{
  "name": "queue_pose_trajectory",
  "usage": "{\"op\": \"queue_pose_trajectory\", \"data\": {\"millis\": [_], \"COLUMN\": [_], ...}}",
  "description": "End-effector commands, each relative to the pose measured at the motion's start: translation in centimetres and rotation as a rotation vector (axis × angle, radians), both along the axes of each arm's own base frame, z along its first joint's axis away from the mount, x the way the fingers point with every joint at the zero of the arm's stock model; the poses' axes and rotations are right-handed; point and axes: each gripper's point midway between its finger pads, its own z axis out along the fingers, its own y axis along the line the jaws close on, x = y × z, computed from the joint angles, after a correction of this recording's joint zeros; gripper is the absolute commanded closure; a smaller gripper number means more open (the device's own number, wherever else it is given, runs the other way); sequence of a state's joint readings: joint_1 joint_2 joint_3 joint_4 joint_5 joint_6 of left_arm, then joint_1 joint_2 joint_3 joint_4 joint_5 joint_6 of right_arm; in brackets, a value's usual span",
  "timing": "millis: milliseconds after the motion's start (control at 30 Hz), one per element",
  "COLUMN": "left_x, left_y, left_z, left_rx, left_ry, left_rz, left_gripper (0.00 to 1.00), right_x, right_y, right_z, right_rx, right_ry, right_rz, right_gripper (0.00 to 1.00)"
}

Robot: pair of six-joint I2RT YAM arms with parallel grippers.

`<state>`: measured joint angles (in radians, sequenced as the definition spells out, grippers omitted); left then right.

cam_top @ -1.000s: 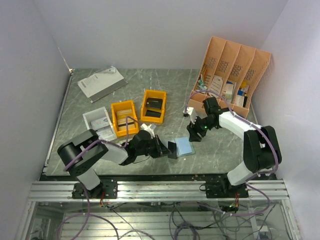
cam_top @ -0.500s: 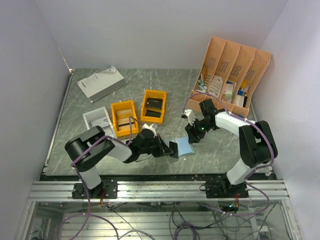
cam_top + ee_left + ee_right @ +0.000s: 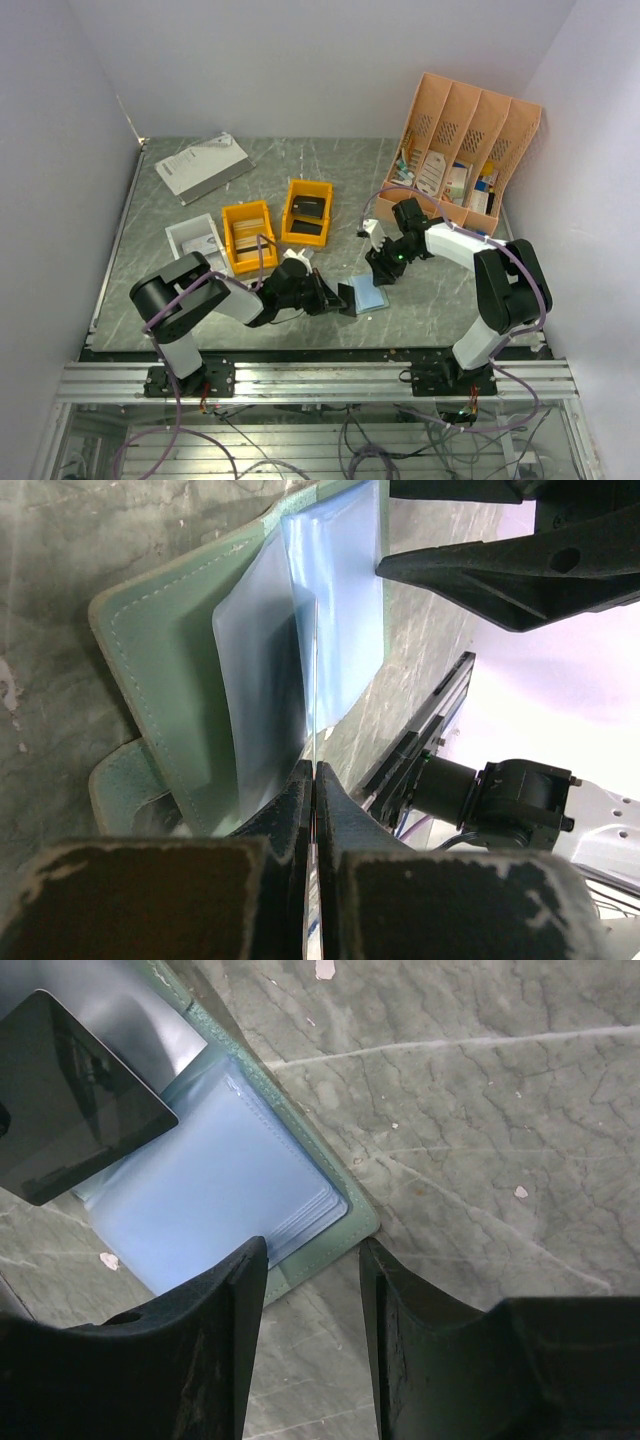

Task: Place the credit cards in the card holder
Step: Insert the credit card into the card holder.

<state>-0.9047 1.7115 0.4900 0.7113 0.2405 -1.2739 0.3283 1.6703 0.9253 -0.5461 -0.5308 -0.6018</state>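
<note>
The card holder [image 3: 371,295] lies open on the green table, a grey-green cover with light blue sleeves [image 3: 220,1190]. My left gripper [image 3: 333,298] is shut on a thin dark credit card [image 3: 70,1110], seen edge-on in the left wrist view [image 3: 316,670], right at the holder's left side over the sleeves [image 3: 330,610]. My right gripper [image 3: 312,1260] stands open at the holder's far corner [image 3: 350,1228], one finger [image 3: 215,1310] over the blue sleeves and the other beside the green edge. In the top view the right gripper [image 3: 380,270] sits just behind the holder.
Two orange bins [image 3: 247,235] [image 3: 307,212] and a white tray [image 3: 197,243] stand left of centre. A grey booklet [image 3: 203,165] lies at the back left. The peach desk organiser [image 3: 465,150] leans at the back right, close behind the right arm.
The right gripper has moved left and down to the holder's corner while its jaws narrowed. The left gripper, still holding the card, has shifted slightly toward the holder.
</note>
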Motion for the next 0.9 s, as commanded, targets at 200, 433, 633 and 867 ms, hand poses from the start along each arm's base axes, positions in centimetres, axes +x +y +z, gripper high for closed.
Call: {"op": "queue_pose_trajectory", "data": {"millis": [200,433,633,867], "left_x": [0.2,0.7,1.1,1.5], "left_y": [-0.5,-0.6,-0.3,-0.7], "left_z": [0.2,0.2,0.2,0.6], "left_rx": [-0.079,-0.105,-0.115,-0.162], "left_ry": [-0.052,-0.069,-0.067,-0.064], "left_rz": [-0.013,0.010,0.051,0.073], "left_gripper": [0.93,0.93,0.93,0.93], "right_x": [-0.8,-0.8,-0.9,-1.1], "right_y": [-0.4,-0.8,-0.8,-0.6], "right_z": [-1.2,-1.2,-1.2,-0.9], "right_rx": [-0.052,-0.067,-0.067,-0.052], "right_ry": [0.034,0.026,0.031,0.034], "right_rz": [-0.005,-0.012,-0.010,-0.007], "right_gripper": [0.58,0.57,0.57,0.56]}}
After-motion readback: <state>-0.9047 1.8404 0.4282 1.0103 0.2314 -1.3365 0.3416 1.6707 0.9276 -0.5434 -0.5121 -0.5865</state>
